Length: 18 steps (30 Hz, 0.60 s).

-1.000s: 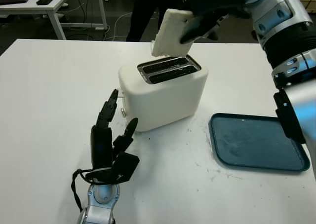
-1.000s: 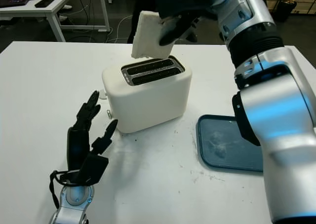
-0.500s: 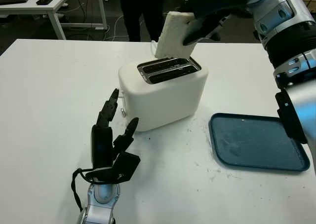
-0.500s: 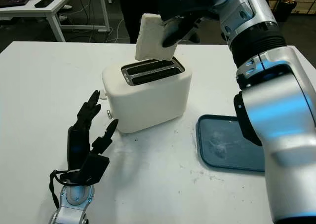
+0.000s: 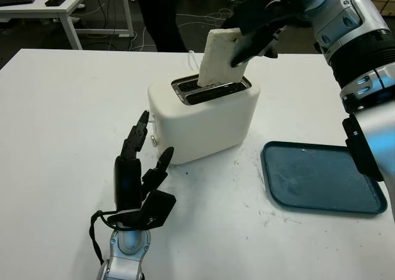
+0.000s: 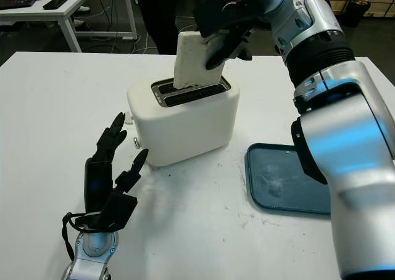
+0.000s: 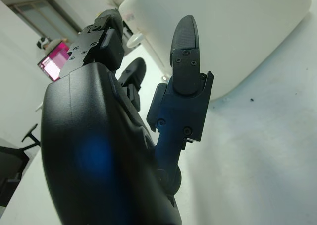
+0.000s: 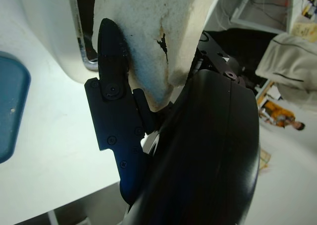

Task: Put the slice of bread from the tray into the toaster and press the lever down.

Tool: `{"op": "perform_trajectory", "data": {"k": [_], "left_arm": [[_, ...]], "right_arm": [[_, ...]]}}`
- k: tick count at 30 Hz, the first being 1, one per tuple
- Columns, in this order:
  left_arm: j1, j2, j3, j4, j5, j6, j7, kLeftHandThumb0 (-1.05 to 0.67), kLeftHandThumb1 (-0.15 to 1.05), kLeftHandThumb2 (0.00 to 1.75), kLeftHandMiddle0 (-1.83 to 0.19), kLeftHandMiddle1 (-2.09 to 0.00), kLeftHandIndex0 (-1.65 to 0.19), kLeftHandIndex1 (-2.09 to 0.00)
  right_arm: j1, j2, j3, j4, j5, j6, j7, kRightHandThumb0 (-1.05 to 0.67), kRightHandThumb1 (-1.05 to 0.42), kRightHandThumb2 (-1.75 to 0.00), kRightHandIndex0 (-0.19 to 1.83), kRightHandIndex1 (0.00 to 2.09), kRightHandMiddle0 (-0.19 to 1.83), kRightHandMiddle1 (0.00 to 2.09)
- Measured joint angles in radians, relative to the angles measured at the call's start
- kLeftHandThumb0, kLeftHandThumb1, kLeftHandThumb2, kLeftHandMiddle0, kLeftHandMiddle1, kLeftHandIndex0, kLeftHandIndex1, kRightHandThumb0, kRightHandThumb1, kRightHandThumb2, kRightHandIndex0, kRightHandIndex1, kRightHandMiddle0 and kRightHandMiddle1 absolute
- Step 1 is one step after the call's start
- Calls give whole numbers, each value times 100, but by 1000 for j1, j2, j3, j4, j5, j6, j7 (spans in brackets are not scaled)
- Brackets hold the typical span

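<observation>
Right hand [image 5: 262,24], fingers clamped on the bread slice [image 5: 220,57], holds it upright w/ its lower edge just above the slots of the white toaster [image 5: 203,115], mid-table. All of the slice stands above the slots. Left hand [image 5: 137,181], open & holding nothing, hovers just beside the toaster at its 7 o'clock, near the lever side. Blue tray [image 5: 321,178] lies bare at the toaster's 4 o'clock. Person in dark clothes [image 5: 162,15] stands behind the table at 12 o'clock.
</observation>
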Motion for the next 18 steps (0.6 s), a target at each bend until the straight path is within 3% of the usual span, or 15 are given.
{"op": "perform_trajectory", "data": {"k": [18], "left_arm": [[6, 0, -18, 0, -2, 0, 18, -54, 92, 28, -9, -64, -31, 0]], "right_arm": [[48, 39, 21, -5, -37, 58, -17, -44, -92, -33, 112, 175, 94, 175]]}}
